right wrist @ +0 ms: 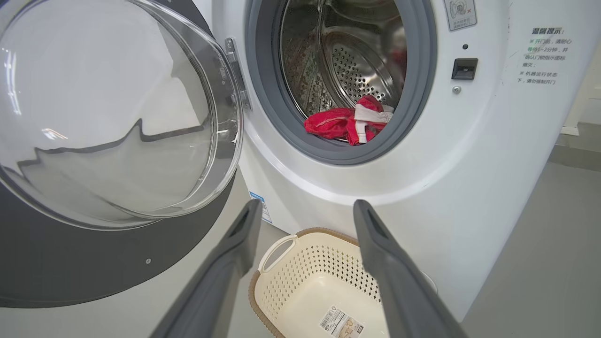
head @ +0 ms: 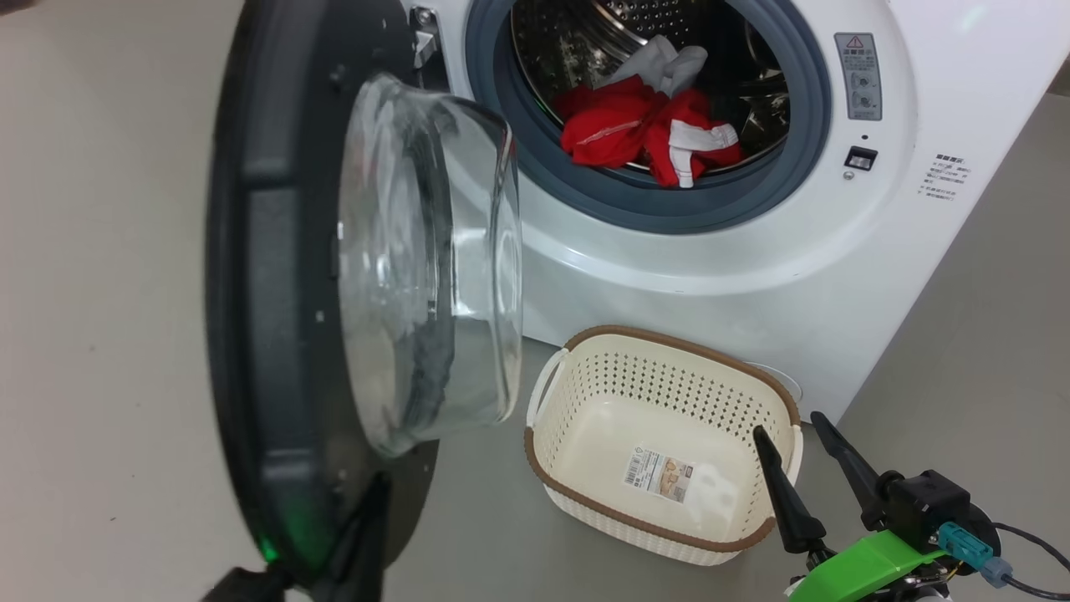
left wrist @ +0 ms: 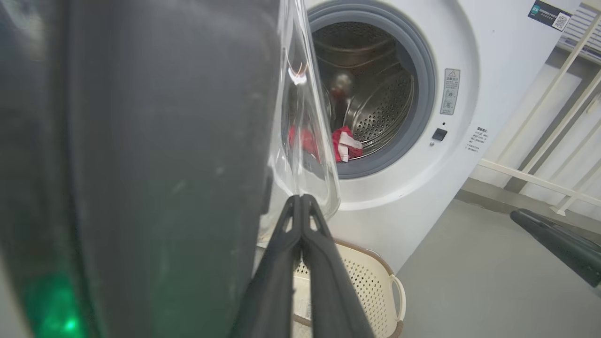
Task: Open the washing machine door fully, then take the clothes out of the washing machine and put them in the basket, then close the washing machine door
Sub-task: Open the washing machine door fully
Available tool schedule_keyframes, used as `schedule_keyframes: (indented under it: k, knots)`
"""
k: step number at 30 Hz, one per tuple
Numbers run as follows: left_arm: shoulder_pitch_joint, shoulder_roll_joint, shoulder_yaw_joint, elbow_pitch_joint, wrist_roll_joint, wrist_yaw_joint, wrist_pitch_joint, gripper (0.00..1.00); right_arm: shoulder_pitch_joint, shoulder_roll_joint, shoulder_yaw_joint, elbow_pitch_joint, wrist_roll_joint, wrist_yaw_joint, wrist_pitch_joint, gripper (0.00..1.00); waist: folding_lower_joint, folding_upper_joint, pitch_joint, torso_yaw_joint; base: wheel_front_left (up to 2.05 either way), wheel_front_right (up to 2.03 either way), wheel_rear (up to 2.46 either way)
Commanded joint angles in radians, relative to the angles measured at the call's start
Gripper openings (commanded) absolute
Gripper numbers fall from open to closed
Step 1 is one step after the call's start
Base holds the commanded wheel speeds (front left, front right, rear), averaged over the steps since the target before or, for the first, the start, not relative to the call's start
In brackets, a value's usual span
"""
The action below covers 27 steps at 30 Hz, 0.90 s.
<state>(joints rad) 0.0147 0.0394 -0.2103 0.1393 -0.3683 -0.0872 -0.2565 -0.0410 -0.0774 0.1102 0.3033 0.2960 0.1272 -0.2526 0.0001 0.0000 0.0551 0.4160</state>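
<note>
Grey floor (head: 100, 334) throughout. One left tool (left wrist: 300, 199), pressed closed, sits by the lower edge of one round black-rimmed glass washing machine door (head: 276, 293), standing wide open. One white front-loading washing machine (head: 669, 267) holds red white-trimmed clothes (head: 644, 134) plus one white-grey piece in its drum (head: 585, 33). One cream perforated basket (head: 669, 376) stands below; one right tool (head: 786, 423), spread wide, hovers beside it.

Black-rimmed door (head: 276, 334) wide open, red clothes (head: 610, 134) inside the white washing machine (head: 669, 276), cream basket (head: 669, 376) below
</note>
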Motion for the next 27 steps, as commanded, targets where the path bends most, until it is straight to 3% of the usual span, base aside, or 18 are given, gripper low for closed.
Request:
schedule_keyframes:
  k: [1, 14, 27]
  knots:
    - [-0.045, 0.011, 0.076, -0.012, 0.014, 0.014, -0.005, 0.0, -0.021, 0.0, 0.02, -0.026, -0.012, 0.003, -0.009, 1.0, -0.0001, 0.0, 0.002, 0.004, 0.0, 0.0, 0.0]
    - [-0.114, 0.035, 0.34, 0.064, 0.066, -0.025, -0.005, 0.0, -0.03, -0.001, 0.027, -0.028, -0.016, 0.003, -0.009, 1.0, -0.0001, 0.0, 0.033, 0.003, 0.0, 0.0, 0.0]
    - [-0.222, 0.089, 0.529, 0.181, 0.076, -0.037, -0.005, 0.0, -0.056, -0.009, 0.043, -0.025, -0.024, 0.003, -0.009, 1.0, -0.0001, 0.0, 0.08, -0.015, 0.0, 0.0, 0.0]
